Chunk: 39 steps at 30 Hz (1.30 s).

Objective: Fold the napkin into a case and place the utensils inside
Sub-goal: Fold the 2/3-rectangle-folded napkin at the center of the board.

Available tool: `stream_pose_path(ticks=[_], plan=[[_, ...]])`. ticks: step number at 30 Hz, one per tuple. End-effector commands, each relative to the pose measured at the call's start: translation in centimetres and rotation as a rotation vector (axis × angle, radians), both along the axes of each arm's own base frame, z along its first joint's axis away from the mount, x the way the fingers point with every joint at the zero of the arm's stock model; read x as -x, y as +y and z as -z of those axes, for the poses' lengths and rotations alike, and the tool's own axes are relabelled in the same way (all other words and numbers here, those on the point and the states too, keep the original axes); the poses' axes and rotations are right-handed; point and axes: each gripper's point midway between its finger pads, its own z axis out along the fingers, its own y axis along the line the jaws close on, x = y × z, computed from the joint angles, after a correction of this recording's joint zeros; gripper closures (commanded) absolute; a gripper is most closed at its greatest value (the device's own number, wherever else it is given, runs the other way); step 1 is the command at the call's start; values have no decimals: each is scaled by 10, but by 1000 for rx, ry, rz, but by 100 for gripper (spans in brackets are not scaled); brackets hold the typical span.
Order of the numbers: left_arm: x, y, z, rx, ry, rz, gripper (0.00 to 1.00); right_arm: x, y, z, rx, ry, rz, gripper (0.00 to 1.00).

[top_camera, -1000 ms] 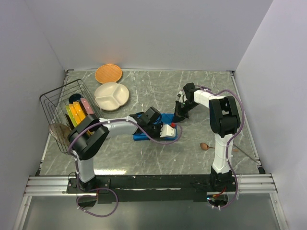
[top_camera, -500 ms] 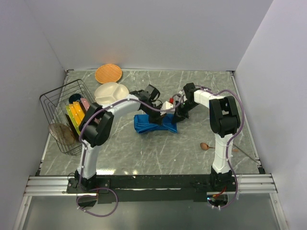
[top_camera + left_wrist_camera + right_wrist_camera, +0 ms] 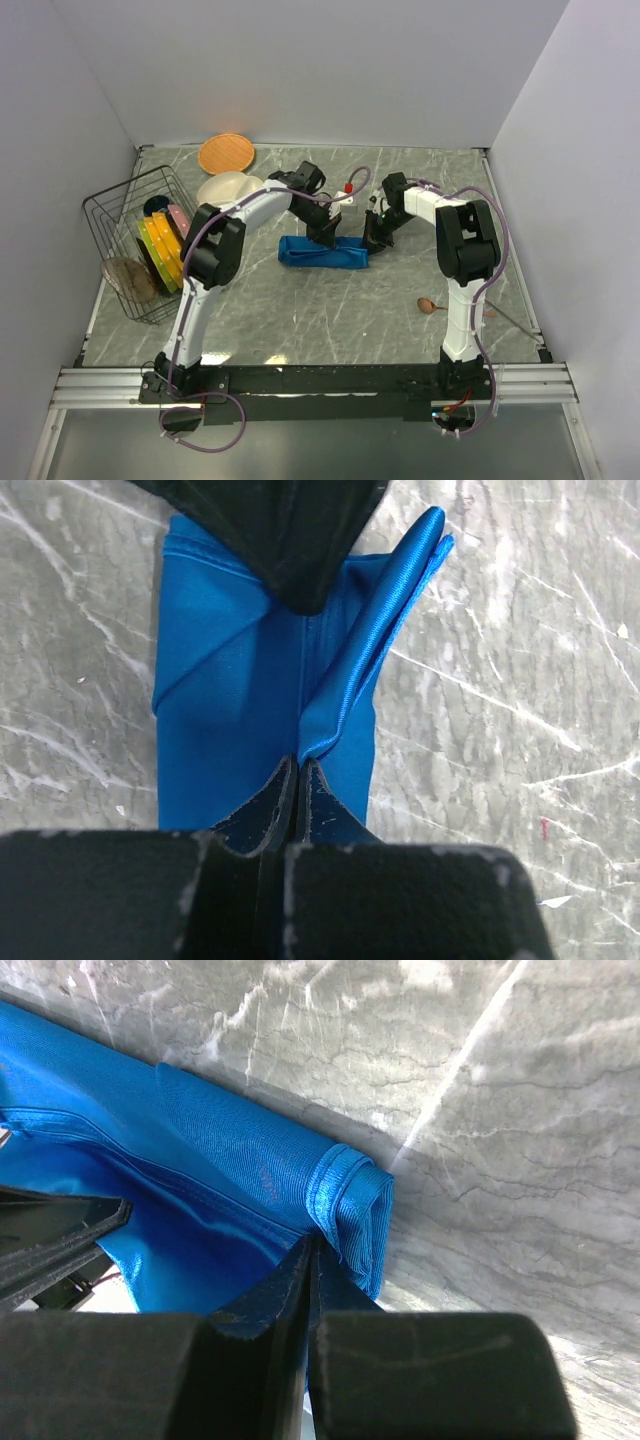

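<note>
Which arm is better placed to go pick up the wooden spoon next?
Probably the right: the wooden spoon lies near its base, on its side. The left gripper pinches the napkin, farther off.

The left arm [image 3: 258,204] hides part of the plate [image 3: 222,186]. The spoon [image 3: 427,305] handle runs right from the bowl. The left pincer [image 3: 298,770] covers the napkin [image 3: 230,720] at its far edge.
</note>
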Motion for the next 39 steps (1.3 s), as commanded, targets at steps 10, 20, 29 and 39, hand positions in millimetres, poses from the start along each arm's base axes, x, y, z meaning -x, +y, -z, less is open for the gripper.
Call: stream_pose_path(ticks=[10,20,29,39], plan=[[-30,-3,11,41,66,-70,99,4,-36,47,219,30,-31,94],[-26,6,35,-4,137,-65,99,-8,-31,8,160,-43,-60,87],[2,17,39,-29,170,-12,99,-15,-43,-60,40,-162,-48,70],[65,6,23,-5,272,26,99,-30,-48,-105,-78,-307,11,60]])
